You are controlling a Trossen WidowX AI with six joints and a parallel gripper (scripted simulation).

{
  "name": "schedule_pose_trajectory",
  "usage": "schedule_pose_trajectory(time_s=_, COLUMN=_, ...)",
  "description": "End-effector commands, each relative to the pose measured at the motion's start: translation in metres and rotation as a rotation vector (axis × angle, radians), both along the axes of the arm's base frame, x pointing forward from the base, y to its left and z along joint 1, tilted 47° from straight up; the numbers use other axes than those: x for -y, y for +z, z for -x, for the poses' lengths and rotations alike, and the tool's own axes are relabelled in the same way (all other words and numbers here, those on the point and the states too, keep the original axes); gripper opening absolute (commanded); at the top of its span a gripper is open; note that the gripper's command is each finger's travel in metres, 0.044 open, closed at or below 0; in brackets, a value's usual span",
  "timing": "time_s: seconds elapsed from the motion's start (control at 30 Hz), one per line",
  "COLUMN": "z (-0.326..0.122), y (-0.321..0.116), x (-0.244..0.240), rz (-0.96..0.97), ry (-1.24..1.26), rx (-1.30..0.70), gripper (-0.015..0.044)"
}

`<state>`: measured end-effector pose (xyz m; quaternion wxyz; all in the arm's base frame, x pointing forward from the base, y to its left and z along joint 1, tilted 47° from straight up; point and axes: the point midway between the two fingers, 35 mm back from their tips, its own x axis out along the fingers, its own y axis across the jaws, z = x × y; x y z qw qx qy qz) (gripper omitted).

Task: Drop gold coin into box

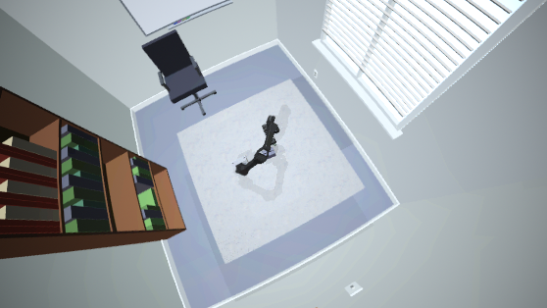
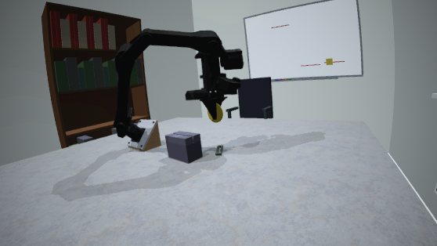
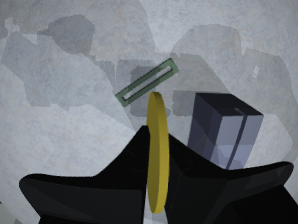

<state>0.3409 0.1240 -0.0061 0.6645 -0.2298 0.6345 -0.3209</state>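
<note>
My gripper [image 2: 214, 117] [image 3: 149, 131] points down and is shut on the gold coin [image 2: 220, 112] [image 3: 158, 107]. The coin is upright between the fingertips, its edge toward the wrist camera, well above the table. The dark-green holder [image 2: 218, 153] [image 3: 120, 99] lies empty on the table below, slanted in the wrist view ahead of the coin. The closed grey box [image 2: 183, 149] [image 3: 207, 125] stands beside the holder, right of the coin in the wrist view. Its lid slot [image 3: 237, 140] runs nearly along the coin's line there, leaning a little right at its far end.
The arm's base mount [image 2: 150, 135] stands on the table [image 2: 274, 188] [image 1: 314, 181], behind and left of the box in the exterior view. An office chair [image 1: 183, 80] [image 2: 255, 98] and a bookcase [image 1: 127, 196] [image 2: 98, 106] stand beyond the table.
</note>
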Motion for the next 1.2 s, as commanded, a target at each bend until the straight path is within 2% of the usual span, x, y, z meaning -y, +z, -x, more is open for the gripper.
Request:
schedule_pose_trajectory(time_s=0.0, z=0.001, y=-0.001, x=-0.001, rz=-0.002, ry=0.018, rx=-0.017, gripper=0.0000)
schedule_pose_trajectory(time_s=1.17, z=0.048, y=0.056, x=0.049, rz=0.002, ry=0.018, rx=-0.021, gripper=0.0000)
